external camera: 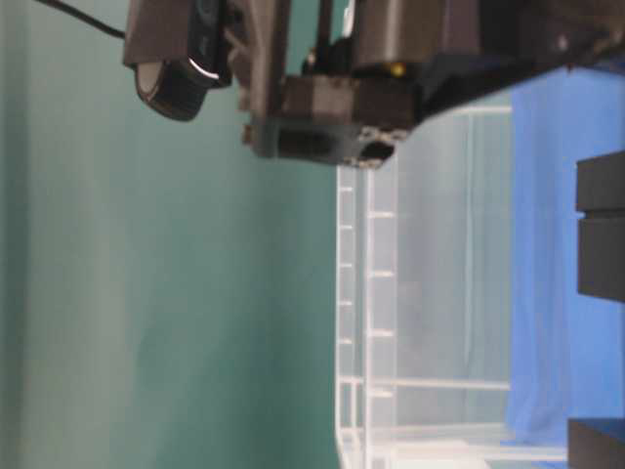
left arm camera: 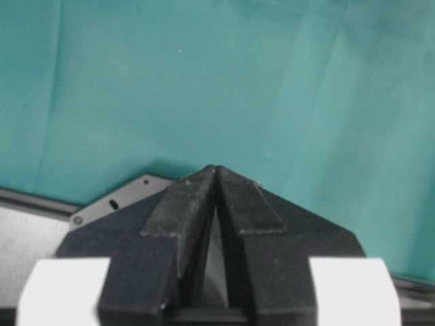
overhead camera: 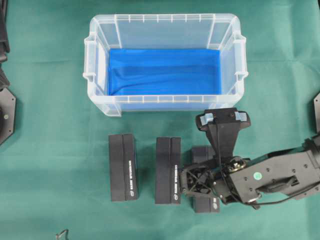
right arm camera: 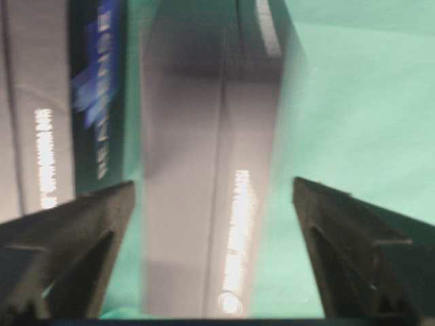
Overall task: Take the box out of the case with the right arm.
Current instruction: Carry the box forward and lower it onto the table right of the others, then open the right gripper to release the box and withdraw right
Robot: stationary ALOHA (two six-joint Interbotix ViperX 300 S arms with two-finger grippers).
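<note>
The case is a clear bin with a blue sheet on its bottom and no box inside. Three black boxes lie on the green cloth in front of it. My right gripper hovers over the rightmost box, which it partly hides. In the right wrist view this gripper is open, and the box lies between its fingers with a gap on each side. My left gripper is shut and empty over bare cloth.
The other two black boxes lie side by side left of my right gripper. One of them shows in the right wrist view. The case wall shows in the middle of the table-level view below the arm.
</note>
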